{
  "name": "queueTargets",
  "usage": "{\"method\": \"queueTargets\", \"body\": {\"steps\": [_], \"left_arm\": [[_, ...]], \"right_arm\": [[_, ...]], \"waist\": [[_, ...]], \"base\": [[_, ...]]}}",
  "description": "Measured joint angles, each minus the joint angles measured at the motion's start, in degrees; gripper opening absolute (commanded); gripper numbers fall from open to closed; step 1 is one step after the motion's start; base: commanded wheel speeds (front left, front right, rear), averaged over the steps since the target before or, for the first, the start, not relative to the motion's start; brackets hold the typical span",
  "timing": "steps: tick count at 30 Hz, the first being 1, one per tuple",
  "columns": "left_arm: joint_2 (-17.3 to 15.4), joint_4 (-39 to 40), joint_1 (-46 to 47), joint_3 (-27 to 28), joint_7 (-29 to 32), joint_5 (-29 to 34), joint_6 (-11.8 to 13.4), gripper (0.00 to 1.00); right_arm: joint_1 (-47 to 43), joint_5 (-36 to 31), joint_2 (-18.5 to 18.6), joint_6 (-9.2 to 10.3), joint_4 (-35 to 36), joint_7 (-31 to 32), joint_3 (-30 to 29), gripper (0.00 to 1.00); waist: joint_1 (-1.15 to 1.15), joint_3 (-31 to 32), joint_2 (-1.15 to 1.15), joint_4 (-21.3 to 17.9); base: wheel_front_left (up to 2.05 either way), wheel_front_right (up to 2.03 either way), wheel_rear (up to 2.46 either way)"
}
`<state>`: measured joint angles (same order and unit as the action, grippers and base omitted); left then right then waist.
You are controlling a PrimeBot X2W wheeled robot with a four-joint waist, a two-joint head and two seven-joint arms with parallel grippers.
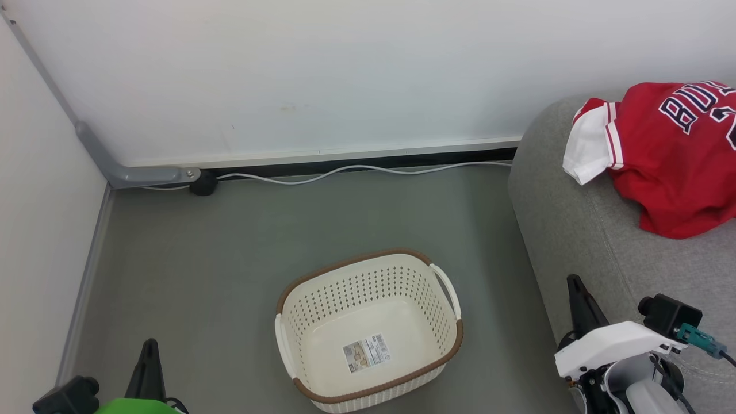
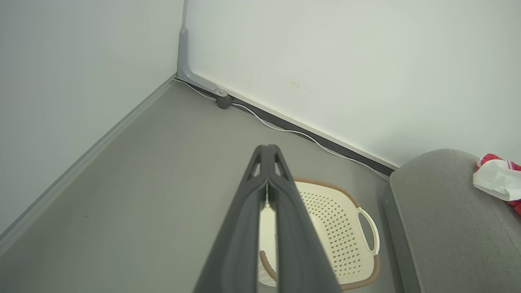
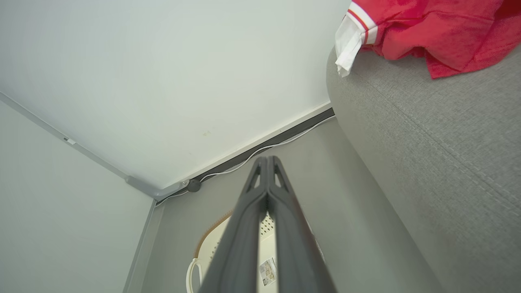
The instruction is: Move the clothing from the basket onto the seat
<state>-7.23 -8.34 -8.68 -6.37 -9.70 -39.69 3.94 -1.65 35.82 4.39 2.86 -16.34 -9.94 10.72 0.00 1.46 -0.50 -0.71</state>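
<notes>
red clothing (image 1: 673,155) is laid on the grey seat (image 1: 575,230), navy letters "bul" are read on it. basket (image 1: 356,287) w/ paper label (image 1: 366,352), print unreadable, is set on floor (image 1: 230,241). left gripper (image 1: 150,345) & right gripper (image 1: 575,284) are pressed together.

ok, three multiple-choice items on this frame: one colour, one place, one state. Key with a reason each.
1. What colour is the rim of the basket?
A brown
B blue
C black

2. Where is the clothing?
A in the basket
B on the seat
C held in a gripper

3. How are the left gripper and right gripper?
A both open
B both shut, empty
C one shut on cloth

Key:
1 A, a brown woven-look band tops the cream wall.
2 B, the red jersey lies on the grey upholstery.
3 B, each wrist view shows the tips pressed together with nothing between.
</notes>
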Motion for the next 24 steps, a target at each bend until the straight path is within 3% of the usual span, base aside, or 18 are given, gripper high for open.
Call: {"method": "queueTargets", "body": {"steps": [24], "left_arm": [[1.2,-2.1,3.0,2.9,4.8,-16.6,-3.4,0.00]], "right_arm": [[1.3,17.2,-0.7,-2.94,0.1,5.0,-5.4,0.00]], "waist": [[0.00,-0.5,0.00,0.2]], "base": [[0.00,0.00,0.00]]}}
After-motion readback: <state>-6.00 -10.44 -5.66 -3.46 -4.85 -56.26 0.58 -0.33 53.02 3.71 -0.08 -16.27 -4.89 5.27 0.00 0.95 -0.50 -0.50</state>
